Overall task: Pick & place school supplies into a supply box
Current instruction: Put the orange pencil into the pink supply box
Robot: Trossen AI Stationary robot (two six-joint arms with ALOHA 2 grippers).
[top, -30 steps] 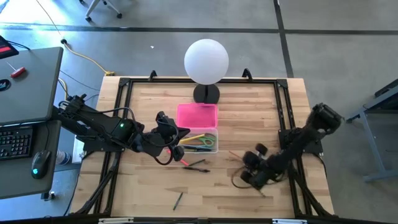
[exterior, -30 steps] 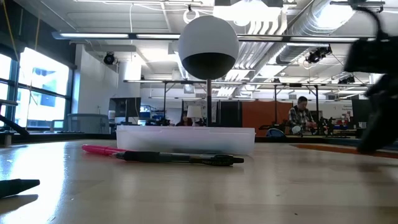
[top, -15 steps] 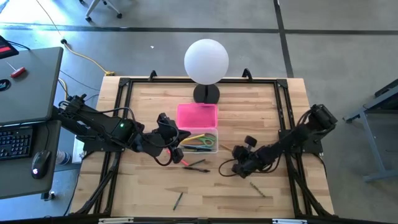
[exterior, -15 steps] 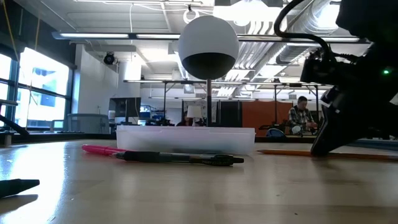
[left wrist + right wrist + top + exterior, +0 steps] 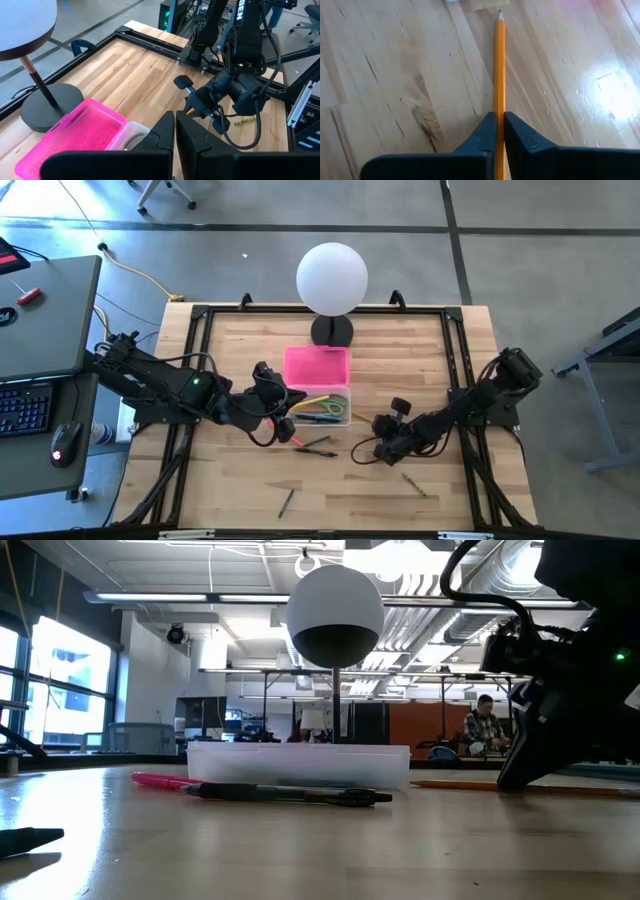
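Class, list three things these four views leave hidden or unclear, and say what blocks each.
1. Clear plastic supply box contents: high view, too small to count.
2. Orange pencil rear end: right wrist view, hidden by right hand.
3. Dark object: low view, cut off by the edge.

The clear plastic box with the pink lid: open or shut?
Open. The clear plastic box shows pens inside from above; its pink lid lies flat beside it, toward the lamp.

Grey floor point(image 5: 520, 270) surrounds the wooden table point(image 5: 400, 345); windows point(image 5: 60, 690) light the room.
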